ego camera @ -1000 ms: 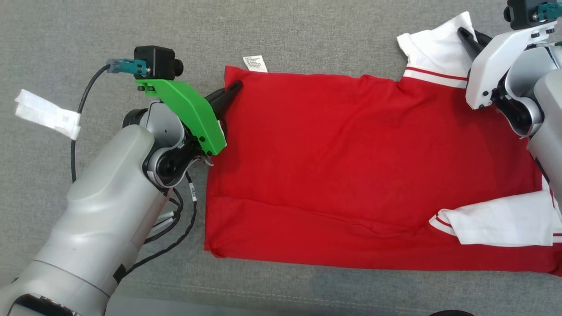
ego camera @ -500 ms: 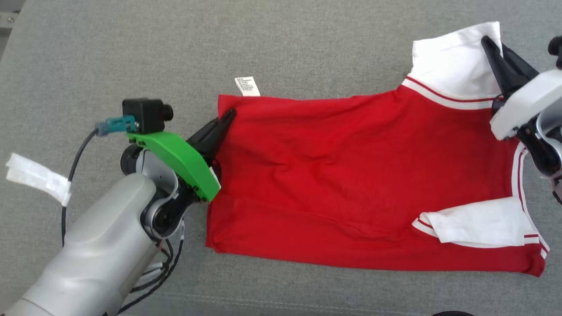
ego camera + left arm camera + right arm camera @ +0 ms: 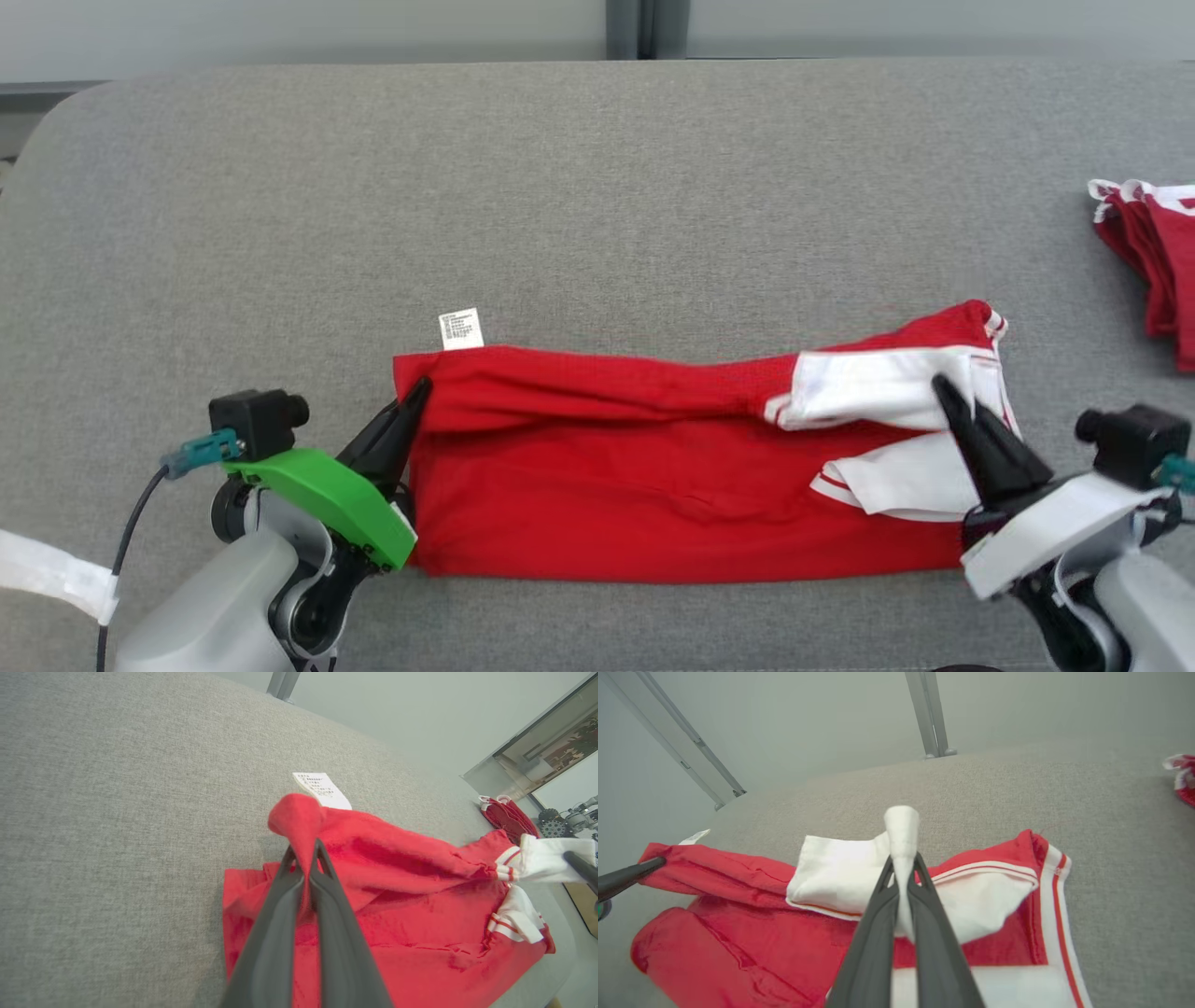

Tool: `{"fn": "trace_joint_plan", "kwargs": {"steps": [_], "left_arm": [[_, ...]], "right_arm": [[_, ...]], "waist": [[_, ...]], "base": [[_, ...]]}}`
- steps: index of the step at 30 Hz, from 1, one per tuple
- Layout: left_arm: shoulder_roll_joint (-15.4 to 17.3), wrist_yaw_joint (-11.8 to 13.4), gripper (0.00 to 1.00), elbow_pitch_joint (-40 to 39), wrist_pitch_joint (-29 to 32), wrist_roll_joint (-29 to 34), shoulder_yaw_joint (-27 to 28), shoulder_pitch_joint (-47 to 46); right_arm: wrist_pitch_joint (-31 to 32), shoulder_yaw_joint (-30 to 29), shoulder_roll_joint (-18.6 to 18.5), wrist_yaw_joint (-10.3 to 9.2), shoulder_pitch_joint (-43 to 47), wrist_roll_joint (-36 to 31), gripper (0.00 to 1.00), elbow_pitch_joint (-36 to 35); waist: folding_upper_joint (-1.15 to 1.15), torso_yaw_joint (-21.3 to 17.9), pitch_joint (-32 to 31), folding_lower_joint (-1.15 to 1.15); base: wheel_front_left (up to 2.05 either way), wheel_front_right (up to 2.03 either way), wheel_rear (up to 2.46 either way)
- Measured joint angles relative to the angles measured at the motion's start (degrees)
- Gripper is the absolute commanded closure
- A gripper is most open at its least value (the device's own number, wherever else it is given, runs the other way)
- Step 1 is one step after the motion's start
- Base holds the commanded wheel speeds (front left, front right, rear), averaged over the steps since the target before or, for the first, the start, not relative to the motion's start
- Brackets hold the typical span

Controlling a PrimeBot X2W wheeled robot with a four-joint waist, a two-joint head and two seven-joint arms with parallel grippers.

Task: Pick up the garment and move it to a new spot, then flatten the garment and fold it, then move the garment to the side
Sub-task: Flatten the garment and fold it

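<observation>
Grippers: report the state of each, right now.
Left gripper: shut on the shirt, at its red corner.
Right gripper: shut on the shirt's white sleeve.

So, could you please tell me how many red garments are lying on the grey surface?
2. One shirt lies front and centre, partly folded over. A second red bundle sits at the right edge; it is cropped there, so it may hold more than one garment.

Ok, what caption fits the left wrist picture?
Shut left gripper pinches a corner of the red-and-white fabric shirt lying on a grey upholstered surface.
</observation>
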Motion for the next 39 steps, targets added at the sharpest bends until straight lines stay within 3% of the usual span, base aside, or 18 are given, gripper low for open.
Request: {"fn": "trace_joint_plan", "kwargs": {"steps": [7, 11, 12, 13, 14, 15, 16, 17, 18, 19, 25, 29, 35, 39], "left_arm": [[-2.69, 0.0, 1.0, -1.74, -0.26, 6.04, 11.58, 8.82], [-3.2, 0.0, 1.0, -3.44, -0.26, 9.46, 16.08, 13.51], [-3.28, 0.0, 0.93, -3.63, -0.26, 10.24, 16.89, 14.6], [-3.44, 0.0, 0.93, -3.52, -0.26, 12.26, 17.69, 16.56], [-3.59, 0.0, 0.78, -3.38, -0.26, 13.02, 17.94, 17.44], [-3.75, 0.0, 0.72, -3.22, -0.26, 13.63, 18.02, 18.05], [-3.96, 0.0, 0.6, -3.0, -0.26, 14.51, 18.12, 18.5], [-4.28, 0.0, 0.5, -2.87, -0.26, 15.16, 18.28, 18.84], [-4.69, 0.0, 0.18, -2.78, -0.26, 15.79, 18.52, 19.02], [-5.09, 0.0, 0.0, -2.79, -0.26, 16.31, 18.9, 19.27], [-5.73, 0.0, 0.0, -2.65, -0.26, 20.63, 21.25, 22.41], [-6.64, 0.2, 0.0, -2.75, -0.26, 27.08, 28.7, 26.2], [-13.05, 5.23, 0.0, -13.0, -0.35, 40.97, 45.74, 32.86], [-18.07, 4.69, 0.0, -17.82, -0.35, 47.96, 51.79, 34.79]], "right_arm": [[0.16, -0.03, 6.76, 0.01, 5.2, -8.72, 1.0, 3.18], [-0.07, -0.01, 8.08, 0.01, 5.33, -11.47, 1.0, 5.25], [-0.35, -0.01, 8.15, 0.01, 5.33, -12.03, 0.93, 5.77], [-0.48, 0.41, 8.06, 0.01, 5.32, -13.94, 0.93, 6.92], [-0.67, 0.55, 8.11, 0.01, 5.32, -14.19, 0.39, 7.49], [-0.77, 0.56, 8.09, 0.01, 5.32, -14.81, 0.11, 8.02], [-0.91, 0.49, 8.01, 0.01, 5.31, -15.33, 0.0, 8.73], [-0.98, 0.52, 7.75, 0.01, 5.31, -16.04, 0.0, 9.49], [-1.0, 0.47, 7.5, 0.01, 5.33, -16.59, 0.0, 10.05], [-1.15, 0.31, 7.45, 0.01, 5.33, -16.62, 0.0, 10.36], [-1.4, -1.36, 5.64, 0.01, 7.26, -16.42, 0.0, 9.5], [-0.58, -4.57, 3.92, 0.01, 9.06, -15.15, 0.0, 6.82], [5.06, -10.45, 2.33, 0.01, 9.51, -13.06, 0.0, 3.9], [10.12, -12.5, 3.37, 0.01, 6.53, -10.66, 0.0, 6.41]], "waist": [[0.0, -3.35, -1.53, 0.0], [0.0, -4.48, -2.67, 0.0], [0.0, -4.7, -2.95, 0.0], [0.0, -4.99, -3.5, 0.0], [0.0, -5.08, -3.76, 0.0], [0.0, -5.13, -3.96, 0.0], [0.0, -5.11, -4.13, 0.0], [0.0, -5.0, -4.26, 0.0], [0.0, -4.83, -4.38, 0.0], [0.0, -4.64, -4.52, 0.0], [0.0, -3.81, -5.92, 0.0], [0.0, -3.63, -7.18, 0.0], [0.0, -2.96, -7.62, 0.0], [0.0, -1.96, -6.9, 0.0]], "base": [[0.0, 0.0, 0.0], [0.0, 0.0, 0.0], [0.0, 0.0, 0.0], [0.0, 0.0, 0.0], [0.0, 0.0, 0.0], [0.0, 0.0, 0.0], [0.0, 0.0, 0.0], [0.0, 0.0, 0.0], [0.0, 0.0, 0.0], [0.0, 0.0, 0.0], [0.0, 0.0, 0.0], [0.0, 0.0, 0.0], [0.0, 0.0, 0.0], [0.0, 0.0, 0.0]]}}
